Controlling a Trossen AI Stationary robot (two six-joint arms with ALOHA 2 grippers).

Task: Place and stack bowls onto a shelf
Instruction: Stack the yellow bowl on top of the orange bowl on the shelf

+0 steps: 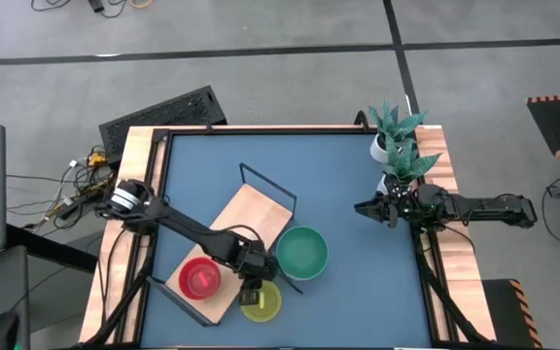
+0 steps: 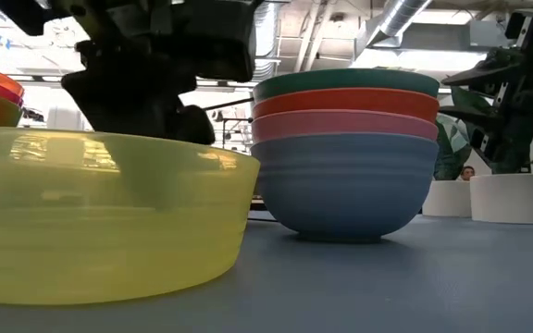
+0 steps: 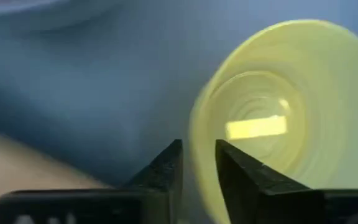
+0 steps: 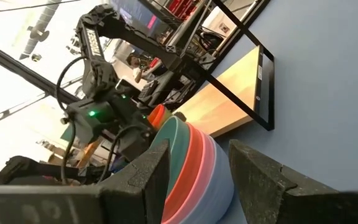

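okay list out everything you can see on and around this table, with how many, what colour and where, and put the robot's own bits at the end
Yellow bowl: one, yellow, on the blue table at the near edge, its rim between the left gripper's fingers.
Stack of bowls: four nested, teal on top, then red-orange, pink, pale blue, on the table beside the shelf.
Bowls on the shelf: red on top, orange and lime rims under it in the low view; count unclear.
Shelf: one, light wood with black wire frame, lying slantwise mid-table.
Plants: two, green in white pots, far right corner.
Keyboard: one, black, beyond the table.
Table: one, blue top, wood edge.
Left gripper: at the yellow bowl.
Right gripper: open, waiting at the right edge.
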